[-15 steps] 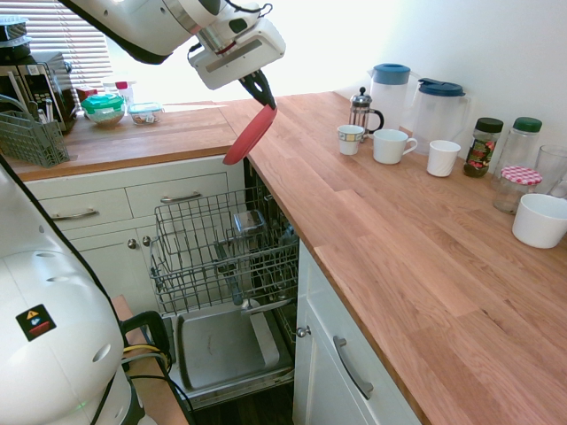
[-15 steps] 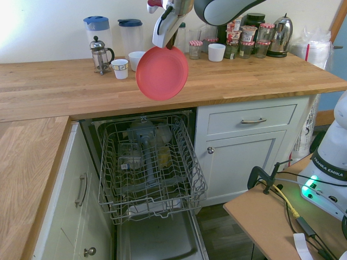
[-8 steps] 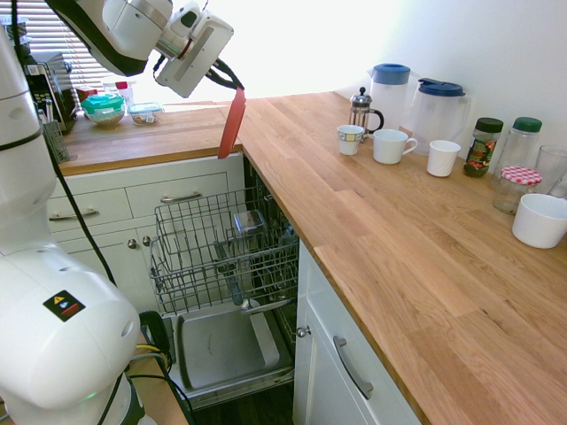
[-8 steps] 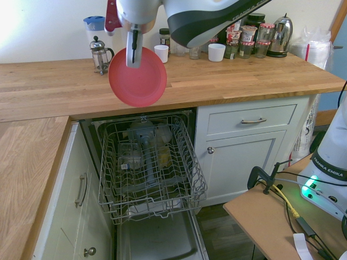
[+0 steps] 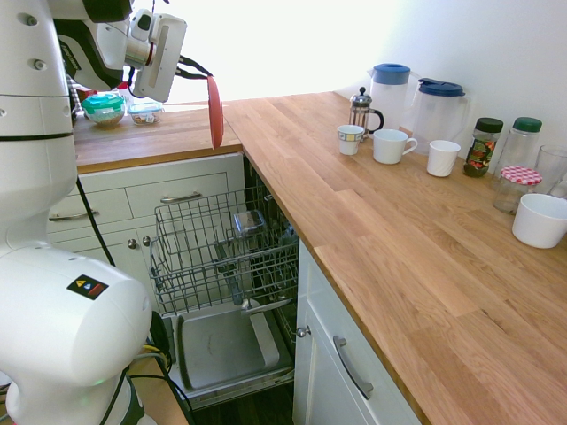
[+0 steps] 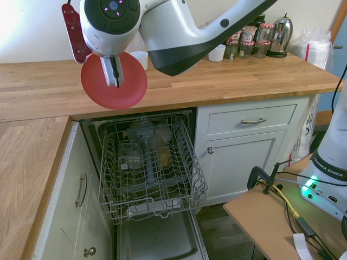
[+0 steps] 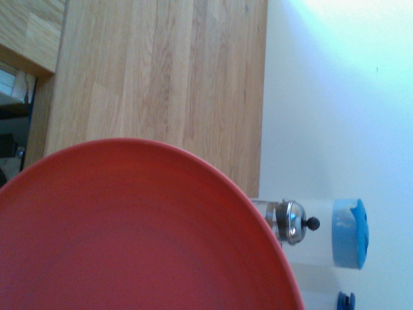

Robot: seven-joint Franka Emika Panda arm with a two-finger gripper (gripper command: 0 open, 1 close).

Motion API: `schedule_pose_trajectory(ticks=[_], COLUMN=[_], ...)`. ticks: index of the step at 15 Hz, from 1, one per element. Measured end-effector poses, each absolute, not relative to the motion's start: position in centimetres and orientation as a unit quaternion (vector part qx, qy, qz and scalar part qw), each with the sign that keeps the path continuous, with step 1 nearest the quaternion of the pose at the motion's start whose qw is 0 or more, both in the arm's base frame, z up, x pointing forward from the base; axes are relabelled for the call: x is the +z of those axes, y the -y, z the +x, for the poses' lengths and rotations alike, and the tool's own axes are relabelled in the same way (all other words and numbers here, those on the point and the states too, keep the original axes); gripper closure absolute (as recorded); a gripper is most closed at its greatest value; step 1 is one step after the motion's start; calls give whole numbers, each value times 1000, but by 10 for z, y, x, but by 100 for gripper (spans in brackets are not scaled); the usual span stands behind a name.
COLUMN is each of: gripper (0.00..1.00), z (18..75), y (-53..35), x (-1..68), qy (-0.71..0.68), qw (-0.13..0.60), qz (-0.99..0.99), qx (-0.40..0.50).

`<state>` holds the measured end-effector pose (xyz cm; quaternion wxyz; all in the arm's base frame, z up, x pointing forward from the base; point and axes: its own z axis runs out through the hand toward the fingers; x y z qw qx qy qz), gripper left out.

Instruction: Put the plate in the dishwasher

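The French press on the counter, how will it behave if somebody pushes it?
The French press looks tall and narrow, so a push near its top could tip it. Its body appears to be clear glass, so it is probably fragile. Standing on smooth wood, it might slide if pushed low.

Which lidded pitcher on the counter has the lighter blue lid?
The left-hand pitcher in the first exterior view, nearer the French press; the other's lid is darker navy.
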<state>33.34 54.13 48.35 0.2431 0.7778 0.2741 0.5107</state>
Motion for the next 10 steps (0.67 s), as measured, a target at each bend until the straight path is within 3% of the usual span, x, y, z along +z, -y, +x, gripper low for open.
schedule_pose_trajectory(ticks=[10], gripper=[100], z=[324], y=[-540], x=[442], qy=[-303], qw=[280], qz=[754], qx=[512])
